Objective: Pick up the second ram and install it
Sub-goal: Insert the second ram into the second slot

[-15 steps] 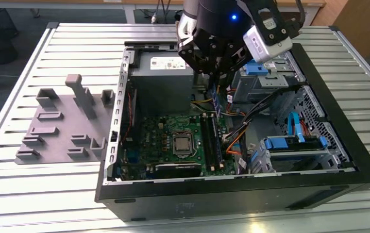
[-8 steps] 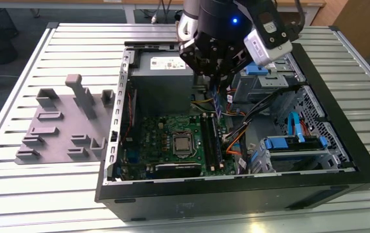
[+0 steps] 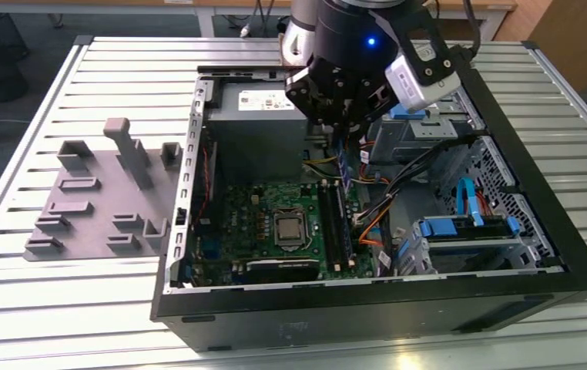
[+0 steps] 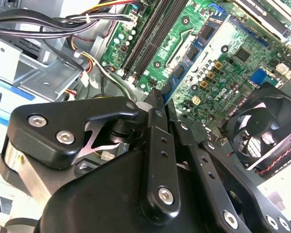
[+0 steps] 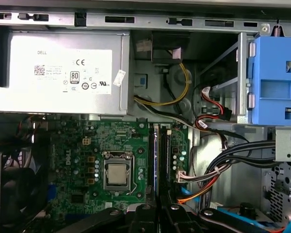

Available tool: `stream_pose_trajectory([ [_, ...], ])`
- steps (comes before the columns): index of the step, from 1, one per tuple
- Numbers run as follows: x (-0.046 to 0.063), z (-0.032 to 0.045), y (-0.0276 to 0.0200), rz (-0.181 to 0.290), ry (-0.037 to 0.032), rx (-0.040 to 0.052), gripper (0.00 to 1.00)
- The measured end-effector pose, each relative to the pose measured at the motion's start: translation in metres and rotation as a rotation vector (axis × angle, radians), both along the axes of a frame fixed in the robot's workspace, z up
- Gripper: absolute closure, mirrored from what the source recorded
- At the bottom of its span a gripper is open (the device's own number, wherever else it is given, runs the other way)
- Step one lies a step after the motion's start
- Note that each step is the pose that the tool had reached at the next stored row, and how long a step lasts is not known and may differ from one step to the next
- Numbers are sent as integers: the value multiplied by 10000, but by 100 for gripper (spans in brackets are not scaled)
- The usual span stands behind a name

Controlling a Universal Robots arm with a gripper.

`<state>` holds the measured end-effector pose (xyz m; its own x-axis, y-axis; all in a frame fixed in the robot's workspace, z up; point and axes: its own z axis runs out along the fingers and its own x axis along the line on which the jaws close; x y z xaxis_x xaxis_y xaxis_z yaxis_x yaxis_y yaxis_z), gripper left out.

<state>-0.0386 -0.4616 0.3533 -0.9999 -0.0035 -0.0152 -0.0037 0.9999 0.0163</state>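
Pinching the second ram [image 3: 343, 166], fingers [image 4: 157, 131] nearly closed

slatted metal table [image 3: 88, 308]: open computer case [image 3: 376, 308], grey fixture [image 3: 98, 200].

1. The arm [image 3: 350, 31] comes down from the far edge of the slatted table, its dark wrist held roughly vertical over the far part of the open computer case.
2. The gripper [image 3: 343, 132] points straight down into the case, hanging above the far end of the motherboard's long slots.
3. In the second wrist view its black fingers [image 4: 157, 145] lie close together, their tips clamped on a thin strip, the second ram [image 4: 170, 90].
4. In the first wrist view the finger tips [image 5: 157, 216] sit side by side.
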Motion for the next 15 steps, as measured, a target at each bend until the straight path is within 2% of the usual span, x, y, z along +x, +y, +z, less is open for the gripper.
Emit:
stream_pose_trajectory([
  [15, 4, -112, 0, 0, 0, -1, 86],
])
